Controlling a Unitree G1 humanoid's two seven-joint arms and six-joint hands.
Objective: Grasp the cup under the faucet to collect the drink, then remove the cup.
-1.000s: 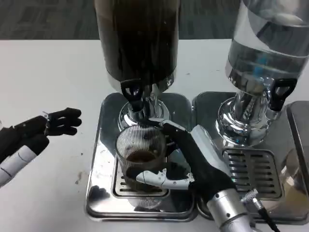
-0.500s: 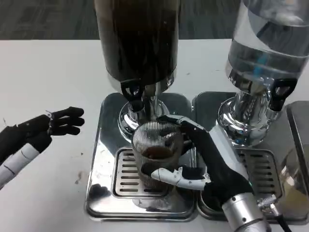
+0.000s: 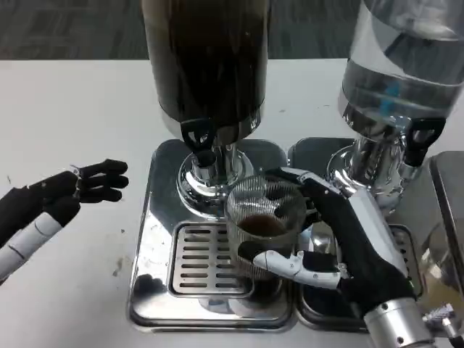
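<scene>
one ribbed cup (image 3: 262,226) of dark drink sits gripped in the right hand (image 3: 341,243) – any tilt could spill it – left hand (image 3: 69,192) empty, fingers loosely apart.

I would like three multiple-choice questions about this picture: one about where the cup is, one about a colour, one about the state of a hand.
1. Where is the cup?
A. at the right edge of the dark dispenser's drip tray, right of its faucet
B. under the clear dispenser's faucet
C. on the bare table

2. What colour is the drink inside the cup?
A. clear
B. dark brown
C. green

3. What is the right hand doing?
A. lying flat on the table
B. pressing a faucet lever
C. gripping the cup

Answers: 1 A, the cup stands off to the right of the faucet. 2 B, a dark brown pool shows through the glass. 3 C, its fingers wrap around the cup.
</scene>
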